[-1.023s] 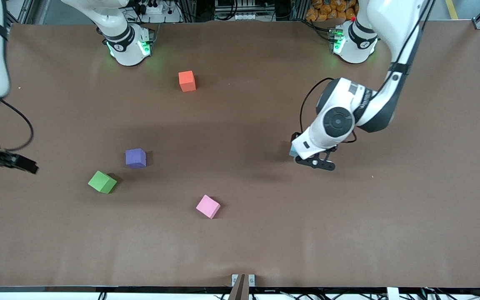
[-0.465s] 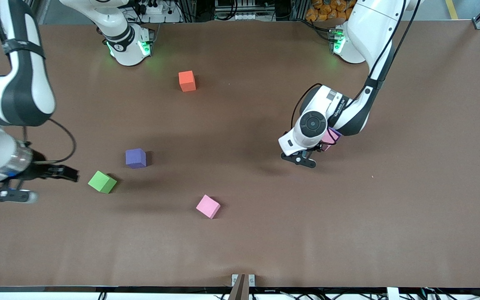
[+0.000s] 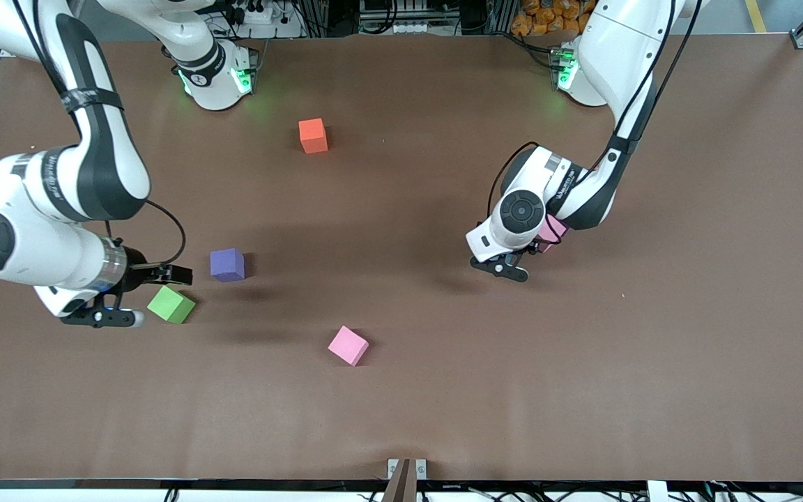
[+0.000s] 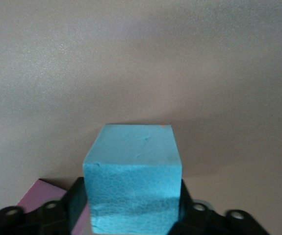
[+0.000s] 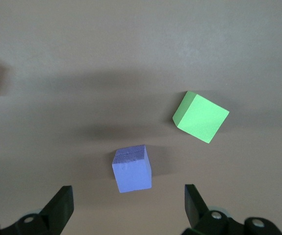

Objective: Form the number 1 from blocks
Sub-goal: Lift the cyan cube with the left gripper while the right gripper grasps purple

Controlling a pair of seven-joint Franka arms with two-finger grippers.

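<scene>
Scanning across the table from the right arm's end, the right gripper (image 3: 164, 273) hangs high with its fingers spread wide and nothing in them, over the spot between the green cube (image 3: 171, 305) and 1 purple block (image 3: 226, 265); that block sits just ahead of its open fingers in the right wrist view. I judge a pickup of it is starting: the next move calls for centring and dropping straight down, clear of the green cube. The orange block (image 3: 313, 135) lies near the bases, the pink block (image 3: 348, 345) nearer the camera. The left gripper (image 4: 133, 208) is closing on the light blue block (image 4: 133, 176), low beside a pinkish-purple block (image 3: 552, 232), so a pickup looks under way.
</scene>
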